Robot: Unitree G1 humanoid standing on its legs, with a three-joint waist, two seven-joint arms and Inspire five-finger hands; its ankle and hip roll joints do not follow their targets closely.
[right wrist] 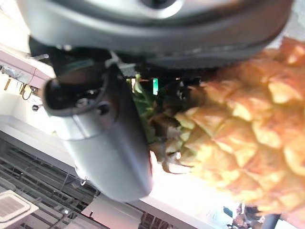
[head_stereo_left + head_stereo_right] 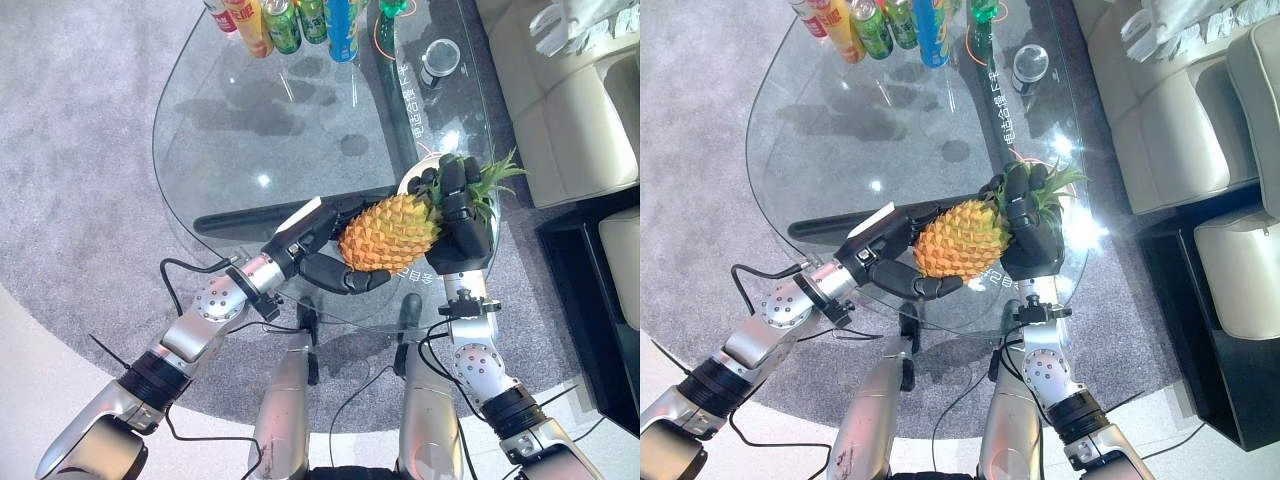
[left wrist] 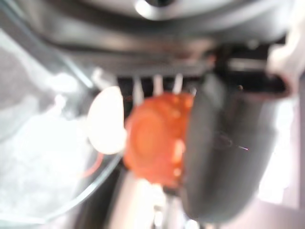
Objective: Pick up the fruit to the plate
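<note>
An orange-yellow pineapple with a green leafy crown is held lying on its side well above the near edge of the glass table. My left hand is opening at its body from the left, fingers curled under it. On the crown end, my right hand is shut from the right, fingers wrapped over the leaves. A white plate shows partly behind the right hand's fingers. The left wrist view has the pineapple beside my thumb. Its scaly skin lies close in the right wrist view.
Several drink bottles and cans stand along the table's far edge. A round lidded jar stands at the far right. A beige sofa and a black side table stand to the right. Grey carpet surrounds the table.
</note>
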